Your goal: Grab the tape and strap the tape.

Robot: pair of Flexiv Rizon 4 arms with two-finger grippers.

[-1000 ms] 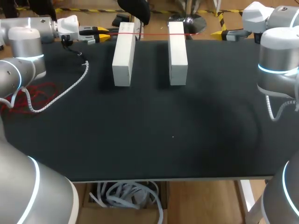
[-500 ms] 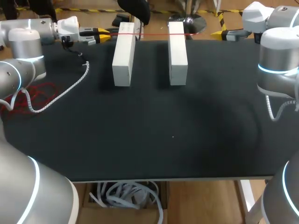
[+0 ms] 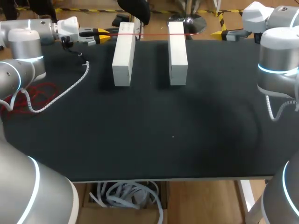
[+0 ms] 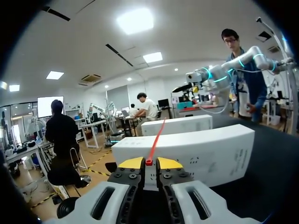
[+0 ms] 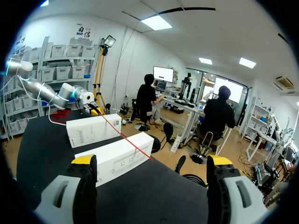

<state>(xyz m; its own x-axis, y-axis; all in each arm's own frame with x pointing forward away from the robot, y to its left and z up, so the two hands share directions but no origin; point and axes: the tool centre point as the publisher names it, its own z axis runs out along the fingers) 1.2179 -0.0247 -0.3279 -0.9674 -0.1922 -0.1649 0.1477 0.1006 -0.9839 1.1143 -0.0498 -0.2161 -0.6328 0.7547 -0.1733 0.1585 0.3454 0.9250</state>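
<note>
Across the whole head view lies the black tabletop [image 3: 173, 140]. The left arm [image 3: 25, 51] comes in over its far left corner and the right arm [image 3: 278, 60] over its far right corner.

Near the far edge stand two long white boxes, the left-hand box [image 3: 123, 56] and the right-hand box [image 3: 177, 53]. They lie side by side with a gap between them. Each has its long axis running from the far edge toward the near edge.

By the left edge a white coiled cable [image 3: 70, 91] curves over the black surface, with a red tangle [image 3: 44, 93] beside it.

The tape [image 3: 154, 34] is a thin red strip pulled straight. Its long axis runs parallel to the far edge and crosses the far ends of both boxes at right angles to them. One end points at the far left corner and the other at the far right corner.

The left claw [image 3: 105, 34] hangs at the far edge, just beside the left-hand box. It is nearly closed around the tape's left end: in the left wrist view the yellow fingertips [image 4: 131, 163] stand a little apart on either side of the red strip, which runs away from them over the boxes.

The right claw [image 3: 223, 33] sits at the far edge beyond the right-hand box. It is released, with its fingers [image 5: 84, 161] spread wide. The tape's free end stops near the right-hand box, ahead of this claw and apart from it.
</note>
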